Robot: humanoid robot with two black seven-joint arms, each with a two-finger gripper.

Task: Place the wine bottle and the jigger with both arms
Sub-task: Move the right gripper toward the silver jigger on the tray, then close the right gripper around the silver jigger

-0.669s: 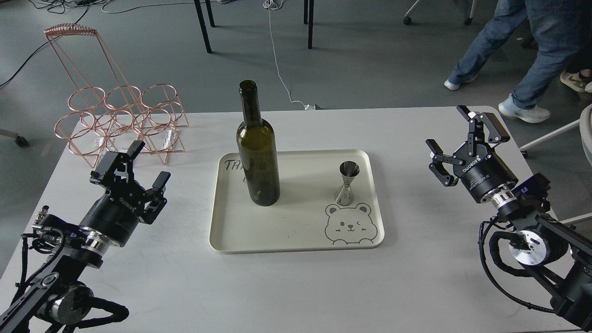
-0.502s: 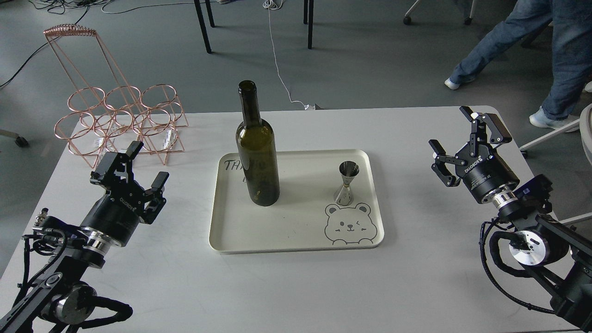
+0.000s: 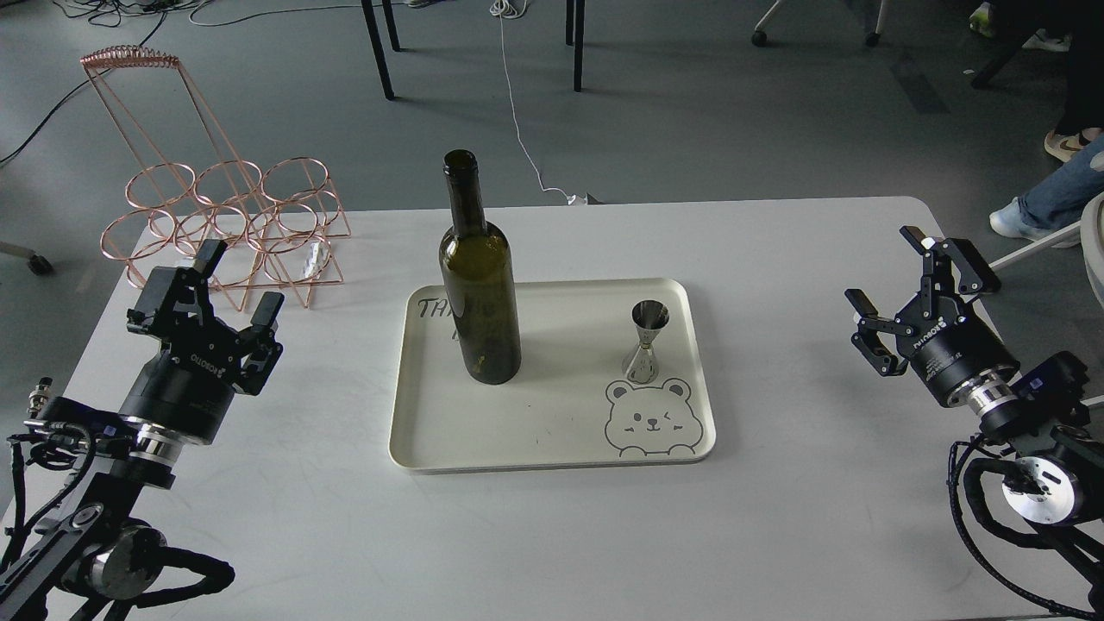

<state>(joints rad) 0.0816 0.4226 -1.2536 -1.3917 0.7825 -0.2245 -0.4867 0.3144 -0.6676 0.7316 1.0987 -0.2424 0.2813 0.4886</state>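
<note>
The wine bottle (image 3: 479, 276), tall and dark olive green, stands upright on the left part of a cream tray (image 3: 552, 431). The jigger (image 3: 647, 341), small and shiny steel, stands upright on the tray's right part, just above a bear drawing. My left gripper (image 3: 237, 280) is open and empty at the table's left, well clear of the tray. My right gripper (image 3: 888, 274) is open and empty at the table's right, also clear of the tray.
A copper wire bottle rack (image 3: 220, 220) stands at the table's back left corner, just behind my left gripper. The white table (image 3: 561, 535) has an edge close to both arms. A person's leg (image 3: 1056, 194) shows at the far right.
</note>
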